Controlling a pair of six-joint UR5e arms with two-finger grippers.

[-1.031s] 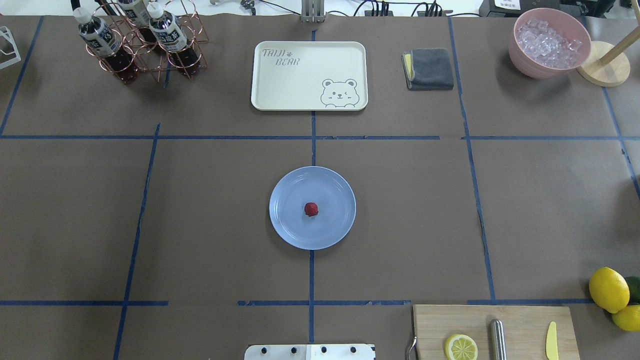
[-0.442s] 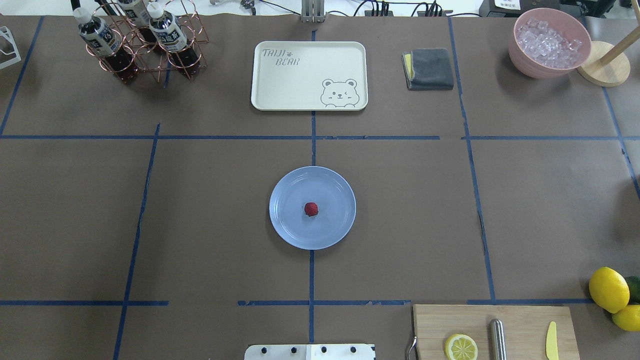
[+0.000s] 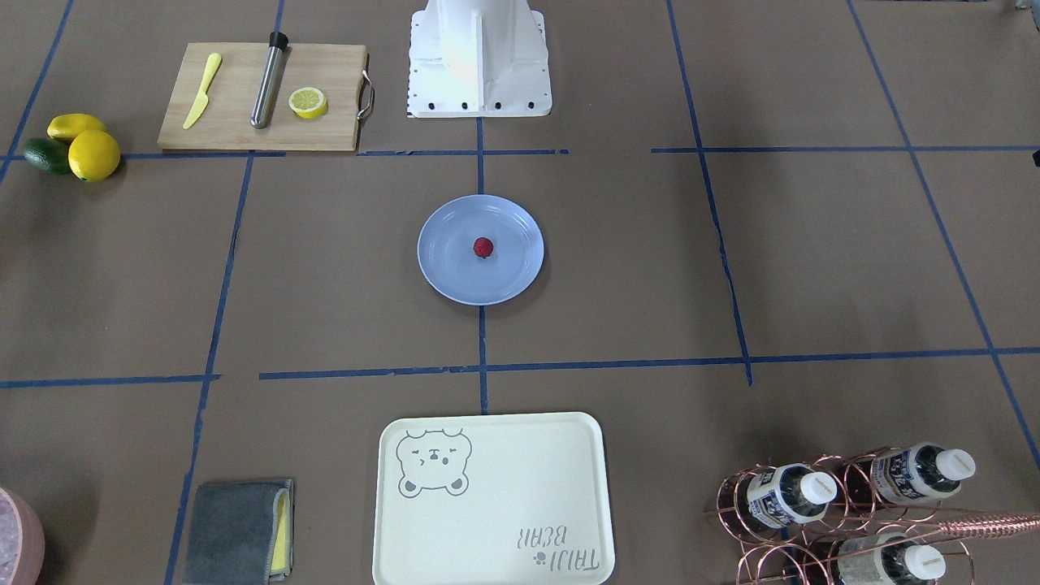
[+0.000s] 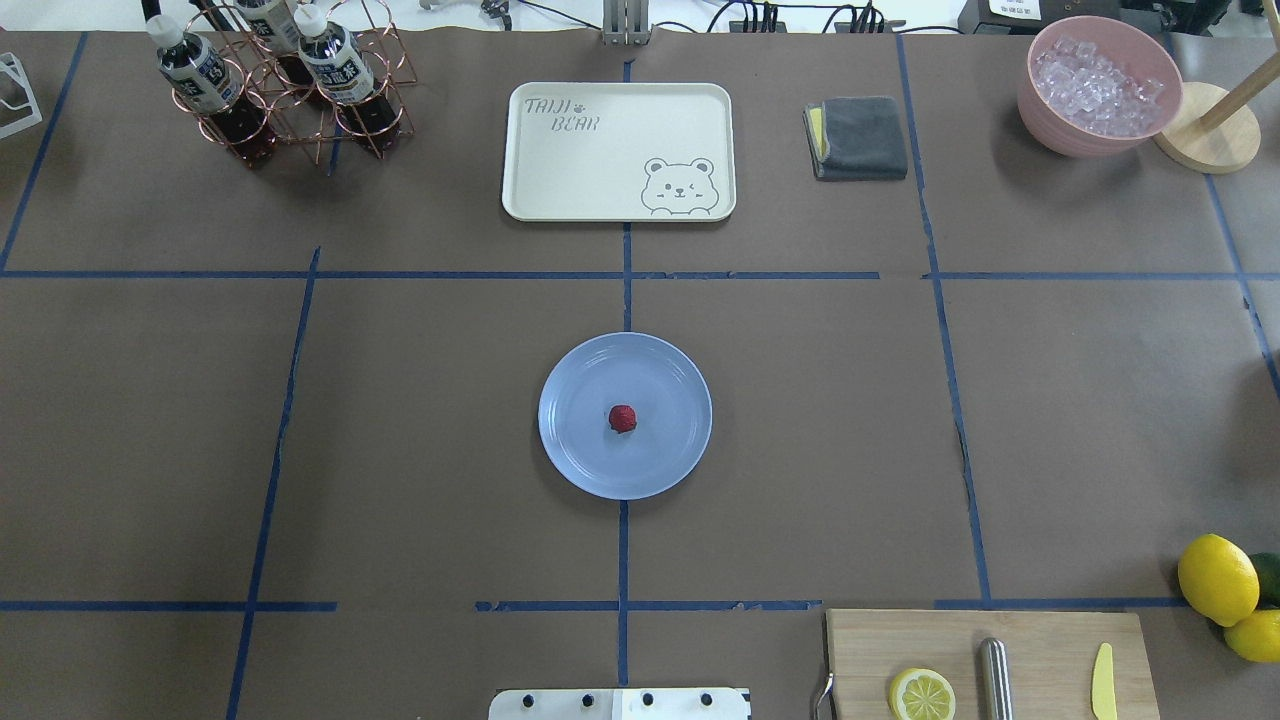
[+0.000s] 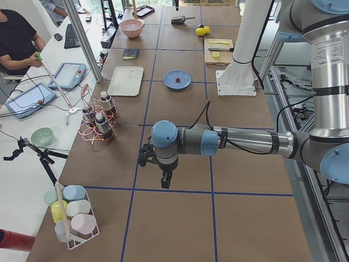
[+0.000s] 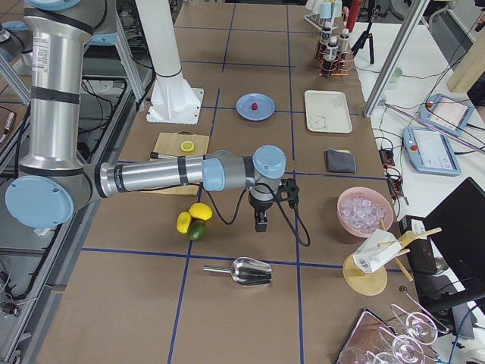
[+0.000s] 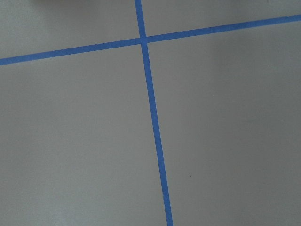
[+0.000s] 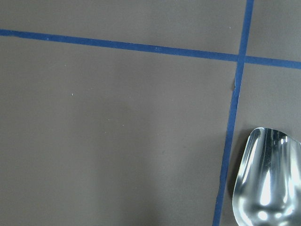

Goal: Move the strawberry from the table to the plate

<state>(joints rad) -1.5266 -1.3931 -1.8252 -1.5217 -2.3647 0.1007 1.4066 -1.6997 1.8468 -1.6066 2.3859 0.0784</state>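
1 strawberry (image 4: 622, 419), 1 plate (image 4: 578, 455), 2 whole lemons (image 4: 1217, 578), 3 btls (image 4: 336, 60), 1 tray (image 4: 600, 170).

Robotics lab; taped-grid table (image 4: 420, 470); left arm (image 5: 248, 141); operator tablets (image 5: 23, 101)

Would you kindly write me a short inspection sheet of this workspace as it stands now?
Surface: brown paper-covered table with a blue tape grid; no spills seen.
Job's things: small dark red strawberry lies at the centre of the round pale blue plate.
Clutter: cream bear tray, grey folded cloth, pink bowl of ice, copper wire bottle rack, wooden cutting board, yellow lemons, metal scoop.
Grippers: left gripper and right gripper hang over bare table, far from the plate; cannot tell whether the fingers are open.
Cables: black cable loops off the right wrist.
Surroundings: seated person at a side desk.
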